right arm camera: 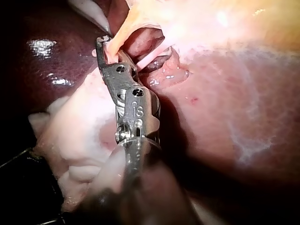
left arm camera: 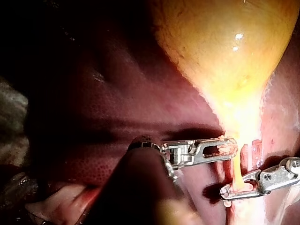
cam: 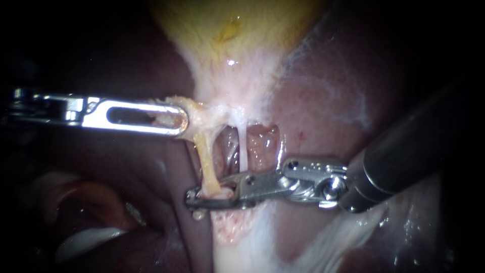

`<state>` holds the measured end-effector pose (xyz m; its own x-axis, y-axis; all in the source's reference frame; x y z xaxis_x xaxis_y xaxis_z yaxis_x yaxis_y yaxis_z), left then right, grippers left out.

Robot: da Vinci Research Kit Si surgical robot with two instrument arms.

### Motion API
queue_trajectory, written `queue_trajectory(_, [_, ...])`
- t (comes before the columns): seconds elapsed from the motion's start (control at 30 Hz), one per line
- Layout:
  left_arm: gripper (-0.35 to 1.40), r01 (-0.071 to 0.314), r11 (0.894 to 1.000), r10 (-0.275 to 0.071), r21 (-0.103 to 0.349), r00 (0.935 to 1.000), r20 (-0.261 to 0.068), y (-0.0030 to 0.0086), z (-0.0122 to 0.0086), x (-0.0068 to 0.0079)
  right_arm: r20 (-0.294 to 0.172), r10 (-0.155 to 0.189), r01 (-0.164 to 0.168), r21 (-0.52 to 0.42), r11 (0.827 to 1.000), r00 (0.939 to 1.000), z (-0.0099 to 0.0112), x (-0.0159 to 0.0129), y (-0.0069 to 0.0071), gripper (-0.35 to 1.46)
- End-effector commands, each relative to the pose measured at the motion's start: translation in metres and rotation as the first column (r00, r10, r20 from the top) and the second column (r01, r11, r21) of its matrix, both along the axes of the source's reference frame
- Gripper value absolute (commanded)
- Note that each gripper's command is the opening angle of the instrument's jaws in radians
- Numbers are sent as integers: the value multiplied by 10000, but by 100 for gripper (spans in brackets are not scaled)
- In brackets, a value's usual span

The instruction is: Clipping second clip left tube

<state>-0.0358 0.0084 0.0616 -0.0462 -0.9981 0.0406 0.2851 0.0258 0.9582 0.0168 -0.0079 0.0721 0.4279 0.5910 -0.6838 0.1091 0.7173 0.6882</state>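
Gripping tissue (cam: 198,112), the left instrument (cam: 172,119) tensions the left tube (cam: 206,156) while the right instrument (cam: 212,196), its end effector clamped around that tube, should squeeze squarely, fully across.

Endoscope in close, facing the gallbladder (cam: 232,30) neck, shafts entering from both sides. Left wrist camera looks along the left instrument (left arm camera: 227,147) toward the gallbladder. Right wrist camera hugs the right instrument (right arm camera: 104,49), nearest of all. All three share the left tube (cam: 207,162) and gallbladder neck.
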Motion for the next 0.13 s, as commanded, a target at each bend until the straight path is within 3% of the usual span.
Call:
queue_trajectory(0.03, [-35, 1, 10000, -1, 2, 10000, 3, 0, 0, 0, -3, 5, -5, 2, 10000, 10000, 0, 0, 0, -35])
queue_trajectory(0.13, [-35, 0, 10000, 0, 1, 10000, 4, 0, 0, 0, -3, 4, -4, 1, 10000, 10000, 1, 0, 0, -35])
